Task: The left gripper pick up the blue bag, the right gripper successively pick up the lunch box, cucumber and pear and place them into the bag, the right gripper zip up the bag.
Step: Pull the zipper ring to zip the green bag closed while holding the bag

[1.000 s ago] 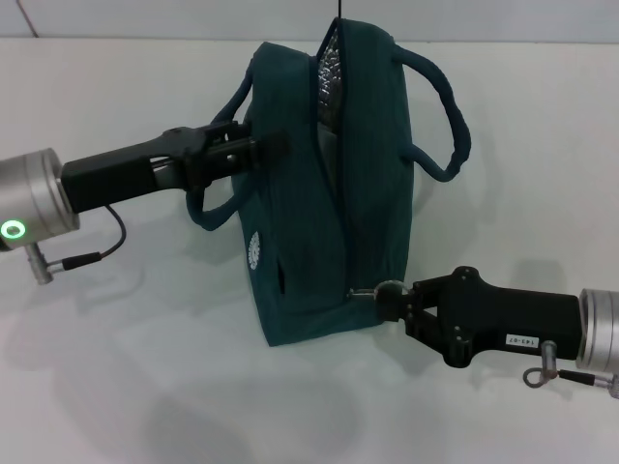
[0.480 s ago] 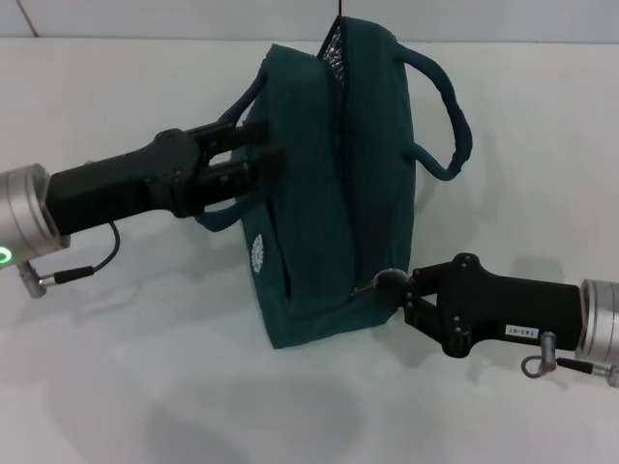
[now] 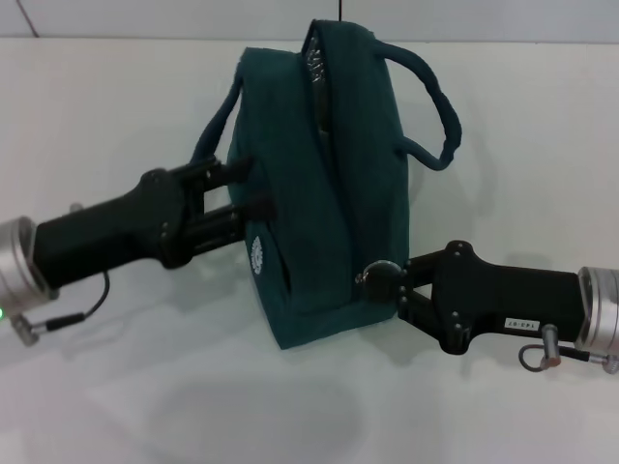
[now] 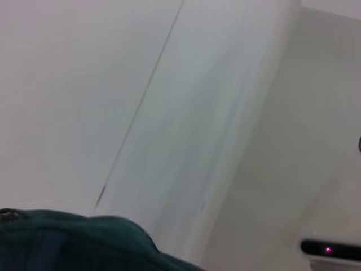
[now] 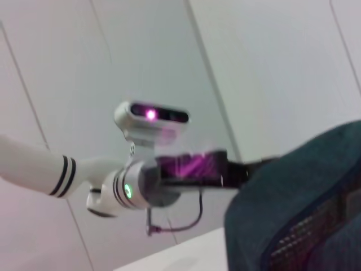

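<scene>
On the robot's left side, the left gripper (image 3: 247, 198) is reaching in level from its black arm, its two fingers pressing against the near side panel of the blue bag (image 3: 334, 193); one rear loop handle seems to be running past the fingers, but whether they are pinching cloth or only bracing it I cannot tell. At the centre, the blue bag is standing tilted on the white table (image 3: 116, 387), its zipper seam running from the top, where a sliver of silver lining is showing, down toward the front lower corner. To the right, the right gripper (image 3: 387, 282) is holding the metal ring pull (image 3: 372, 275) at that lower end of the seam. The lunch box, cucumber and pear are not showing anywhere, so they are probably already inside. The risk, as I judge it, is lying in the pull itself: if the right gripper is dragging at an angle to the seam, the small ring may be slipping out, or the slider jamming on lining. Should the left hold be weak, the whole bag may be sliding or toppling instead of zipping.
</scene>
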{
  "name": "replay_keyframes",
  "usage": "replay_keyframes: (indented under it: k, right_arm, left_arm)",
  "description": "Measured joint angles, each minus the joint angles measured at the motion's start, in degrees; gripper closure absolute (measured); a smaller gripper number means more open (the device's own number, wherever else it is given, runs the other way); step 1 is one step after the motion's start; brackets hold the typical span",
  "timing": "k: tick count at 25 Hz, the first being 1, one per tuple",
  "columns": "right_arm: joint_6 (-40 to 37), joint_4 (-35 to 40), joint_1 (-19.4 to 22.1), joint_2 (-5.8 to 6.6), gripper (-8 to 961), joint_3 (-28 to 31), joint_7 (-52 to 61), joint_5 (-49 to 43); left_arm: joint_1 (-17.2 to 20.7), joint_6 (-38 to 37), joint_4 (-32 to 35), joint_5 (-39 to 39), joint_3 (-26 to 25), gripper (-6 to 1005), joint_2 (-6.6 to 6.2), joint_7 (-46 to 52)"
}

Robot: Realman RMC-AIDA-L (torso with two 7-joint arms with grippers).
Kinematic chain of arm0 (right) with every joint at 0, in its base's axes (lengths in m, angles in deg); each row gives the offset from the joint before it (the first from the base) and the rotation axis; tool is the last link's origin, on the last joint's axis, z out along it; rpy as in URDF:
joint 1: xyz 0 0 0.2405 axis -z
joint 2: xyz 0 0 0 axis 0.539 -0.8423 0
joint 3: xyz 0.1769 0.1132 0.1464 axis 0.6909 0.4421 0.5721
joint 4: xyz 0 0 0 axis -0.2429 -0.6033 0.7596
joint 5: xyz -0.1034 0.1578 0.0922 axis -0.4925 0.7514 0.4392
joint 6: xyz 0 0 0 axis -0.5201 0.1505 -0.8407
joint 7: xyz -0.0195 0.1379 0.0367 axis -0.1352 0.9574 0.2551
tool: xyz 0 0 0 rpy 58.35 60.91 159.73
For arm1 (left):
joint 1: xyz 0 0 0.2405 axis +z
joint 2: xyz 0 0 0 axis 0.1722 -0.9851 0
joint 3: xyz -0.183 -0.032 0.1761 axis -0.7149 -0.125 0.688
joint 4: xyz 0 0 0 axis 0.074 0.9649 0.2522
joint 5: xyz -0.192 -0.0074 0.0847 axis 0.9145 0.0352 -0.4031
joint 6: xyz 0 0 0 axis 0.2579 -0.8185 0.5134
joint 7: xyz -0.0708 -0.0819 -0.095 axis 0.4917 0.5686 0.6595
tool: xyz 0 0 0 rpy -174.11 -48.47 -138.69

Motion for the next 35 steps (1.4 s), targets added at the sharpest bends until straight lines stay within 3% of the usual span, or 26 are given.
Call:
replay_keyframes:
  k: [7,15,22,29,35]
  right_arm:
    - [-1.2,-0.2,-1.9,0.11,932,-0.1,-0.9,-0.4]
    - [-1.8,0.0,-2.8,-0.3,932,0.0,-4.0,0.5]
    - [-2.7,0.1,-3.7,-0.62,931,0.1,-7.1,3.1]
    - [-2.8,1.1,-4.9,-0.52,931,0.3,-7.5,5.4]
    - [-1.2,1.1,-6.7,-0.62,930,0.3,-8.1,5.7]
  left_arm:
    - [4.9,0.2,-0.6,0.0,-3.8,342,1.68,-4.6]
    - [7.4,0.9,-5.3,-0.7,-3.8,345,2.02,-9.6]
    - [6.9,5.1,-11.4,-0.8,-2.9,347,2.35,-15.3]
    - [6.3,6.8,-13.0,-0.3,-0.6,350,2.63,-16.2]
    - [3.6,7.1,-17.1,-0.3,0.6,352,2.77,-19.0]
